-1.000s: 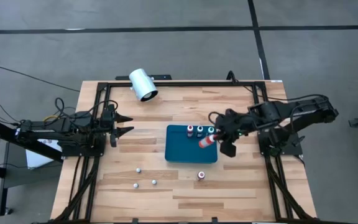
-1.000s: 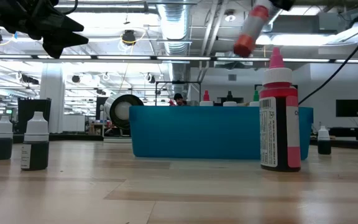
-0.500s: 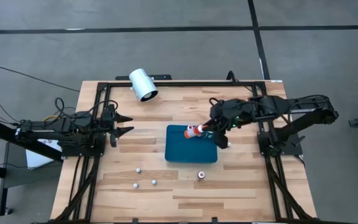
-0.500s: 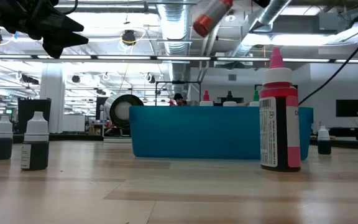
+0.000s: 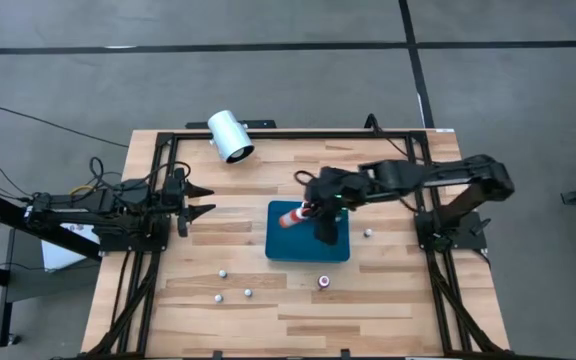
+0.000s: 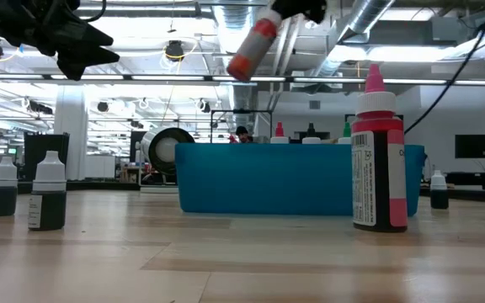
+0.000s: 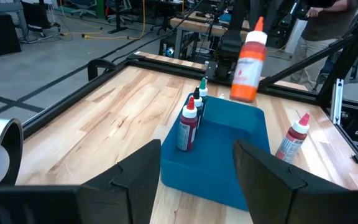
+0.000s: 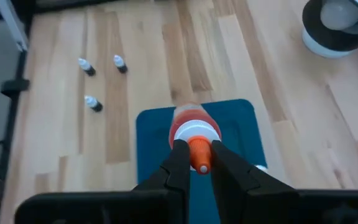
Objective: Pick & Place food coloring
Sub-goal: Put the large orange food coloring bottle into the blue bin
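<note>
Nearest the table's front edge, at 6 o'clock of the blue tray (image 5: 308, 250): stood upright, one pink-red bottle (image 5: 323, 282) on bare wood, and farther round toward 8 o'clock three small dark bottles (image 5: 233, 287) with white caps, all well apart from the tray. At mid-table: hung over the tray's far half, the right gripper (image 5: 315, 213), fingers clamped on the neck of an orange bottle (image 5: 292, 215) (cap end between the fingers, body tilted and clear of the tray floor). Ranged along the tray's far side at 12 o'clock, a short row of upright bottles (image 7: 191, 119). At 3 o'clock of the tray, alone on the wood, another small bottle (image 5: 368, 233). Parked at 9 o'clock, well apart, the left gripper (image 5: 200, 200), fingers spread and empty. Farthest back, at 11 o'clock, on its side, a white cylinder (image 5: 230, 136).

Judged best for this step: righted first, then lowered onto bare tray floor on the near side of the row, and let go only once seated, to spare the row a knock.
</note>
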Available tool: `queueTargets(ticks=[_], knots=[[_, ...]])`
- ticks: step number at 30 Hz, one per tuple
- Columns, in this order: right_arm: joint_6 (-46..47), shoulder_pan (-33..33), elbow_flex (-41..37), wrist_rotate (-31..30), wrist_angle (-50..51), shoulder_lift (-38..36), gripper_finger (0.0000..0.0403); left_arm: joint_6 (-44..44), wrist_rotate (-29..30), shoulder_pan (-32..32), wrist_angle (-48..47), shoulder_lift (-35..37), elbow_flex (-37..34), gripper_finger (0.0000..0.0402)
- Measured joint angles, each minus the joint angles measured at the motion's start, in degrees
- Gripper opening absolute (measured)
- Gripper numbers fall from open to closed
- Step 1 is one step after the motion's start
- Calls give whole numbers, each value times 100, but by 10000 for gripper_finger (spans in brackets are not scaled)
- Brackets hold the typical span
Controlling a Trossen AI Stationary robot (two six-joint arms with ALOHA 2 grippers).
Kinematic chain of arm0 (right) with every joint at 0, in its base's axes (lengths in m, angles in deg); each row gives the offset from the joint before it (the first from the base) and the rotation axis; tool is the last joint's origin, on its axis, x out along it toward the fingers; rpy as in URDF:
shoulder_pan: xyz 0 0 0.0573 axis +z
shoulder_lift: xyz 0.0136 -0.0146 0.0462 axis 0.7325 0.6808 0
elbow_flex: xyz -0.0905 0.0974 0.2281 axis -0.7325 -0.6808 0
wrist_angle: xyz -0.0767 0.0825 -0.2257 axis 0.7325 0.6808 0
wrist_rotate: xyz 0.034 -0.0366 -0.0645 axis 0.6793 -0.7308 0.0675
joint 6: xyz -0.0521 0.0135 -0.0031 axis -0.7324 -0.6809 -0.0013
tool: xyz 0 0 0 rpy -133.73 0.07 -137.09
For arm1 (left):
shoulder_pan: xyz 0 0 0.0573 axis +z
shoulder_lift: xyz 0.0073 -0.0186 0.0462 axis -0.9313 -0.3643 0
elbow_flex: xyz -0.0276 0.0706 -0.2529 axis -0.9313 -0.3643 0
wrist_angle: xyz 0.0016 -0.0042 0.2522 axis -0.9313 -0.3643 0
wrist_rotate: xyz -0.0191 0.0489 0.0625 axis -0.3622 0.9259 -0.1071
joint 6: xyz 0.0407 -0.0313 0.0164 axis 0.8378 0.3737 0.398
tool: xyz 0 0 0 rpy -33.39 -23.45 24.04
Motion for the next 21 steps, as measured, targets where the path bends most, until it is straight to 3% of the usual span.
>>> queueTargets(ticks=[11,21], knots=[[-784,-365,2031,-31,1709,1682,40,4,-100,0,-60,0,0,193],[-961,-768,2454,-45,2338,2292,40,79,-114,0,-107,0,0,193]])
